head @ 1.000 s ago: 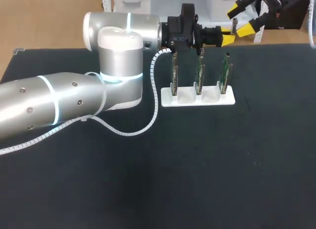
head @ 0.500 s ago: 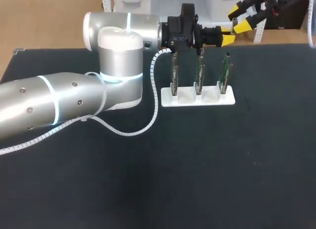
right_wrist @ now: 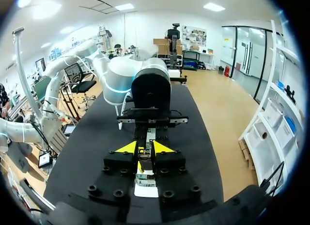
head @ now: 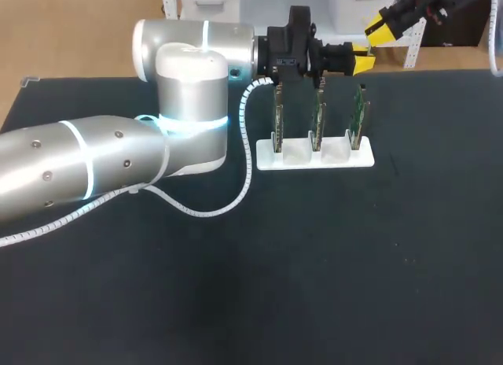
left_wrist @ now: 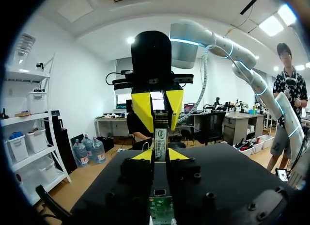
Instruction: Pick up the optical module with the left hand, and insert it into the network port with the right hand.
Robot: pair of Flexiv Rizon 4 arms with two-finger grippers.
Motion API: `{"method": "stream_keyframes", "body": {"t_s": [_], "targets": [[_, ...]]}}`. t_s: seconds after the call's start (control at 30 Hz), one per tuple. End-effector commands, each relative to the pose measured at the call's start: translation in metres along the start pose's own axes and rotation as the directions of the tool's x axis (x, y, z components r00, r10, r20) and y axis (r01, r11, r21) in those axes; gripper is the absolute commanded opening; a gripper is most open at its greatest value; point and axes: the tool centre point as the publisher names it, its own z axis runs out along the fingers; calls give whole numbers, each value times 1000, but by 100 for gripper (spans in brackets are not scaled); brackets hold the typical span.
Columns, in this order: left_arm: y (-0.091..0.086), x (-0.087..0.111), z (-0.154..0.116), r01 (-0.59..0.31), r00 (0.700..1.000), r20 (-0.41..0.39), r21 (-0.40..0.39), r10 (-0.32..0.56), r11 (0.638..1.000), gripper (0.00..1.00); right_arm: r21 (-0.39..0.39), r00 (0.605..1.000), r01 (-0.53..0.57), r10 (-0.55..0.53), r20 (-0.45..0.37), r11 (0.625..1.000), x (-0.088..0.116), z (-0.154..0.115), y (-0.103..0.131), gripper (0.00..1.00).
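My left arm stretches to the table's far edge, past the rack. Its gripper [head: 360, 62] [left_wrist: 160, 154] is shut on the optical module [left_wrist: 160, 136], a slim metal bar with a pale label. My right gripper [head: 383, 24] [right_wrist: 145, 148] meets it nose to nose from the far right. Its yellow fingers [left_wrist: 144, 108] are pressed on the module's [right_wrist: 149, 136] other end from both sides, so both grippers hold it. In the head view the module is hidden between the two grippers. The network ports are on three upright green boards [head: 318, 113] in a white rack [head: 314, 158].
The rack stands just on the near side of the two grippers, below them. A coiled white cable [head: 245, 156] hangs from my left arm beside the rack's left end. The black table [head: 314, 263] stretches wide on the near side.
My right gripper's fingers, wide apart a second ago, have come together on the module's end. My left arm and its gripper have kept still.
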Motion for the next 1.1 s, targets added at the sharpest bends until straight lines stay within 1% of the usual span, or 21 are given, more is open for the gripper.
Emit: {"method": "stream_keyframes", "body": {"t_s": [0.03,0.07,0.1,0.17,0.6,0.7,0.83,0.93,1.03,1.1], "targets": [[1,0,-1,-1,1000,0,-5,1,1000,0,-3,1000,1,-1,2,1000,0,0,2,0],[1,0,-1,-1,1000,0,-5,1,1000,0,-4,1000,2,-2,2,1000,0,0,2,0],[1,0,-1,-1,1000,0,-5,1,1000,12,-4,1000,3,-3,2,1000,0,0,2,0],[1,0,-1,-1,1000,0,-5,1,1000,100,-4,1000,3,-3,3,1000,0,0,2,0],[1,0,-1,-1,1000,0,-5,1,1000,100,-1,1000,8,-8,9,1000,-1,-3,1,0],[1,-2,-2,-7,999,-33,5,8,1000,100,1,1000,7,-7,10,1000,0,-4,0,0],[1,-7,-4,-6,998,-70,-5,5,1000,100,3,1000,6,-6,11,1000,0,-5,0,0],[1,-9,-7,0,995,-99,-8,-1,1000,100,3,1000,4,-4,13,1000,1,-5,-1,0],[0,-11,-8,11,994,-109,-5,-11,1000,100,4,1000,2,-2,15,1000,1,-6,-1,0],[-2,-12,-10,20,990,-138,-4,-21,1000,100,5,1000,1,-1,15,1000,2,-6,-1,0]]}}
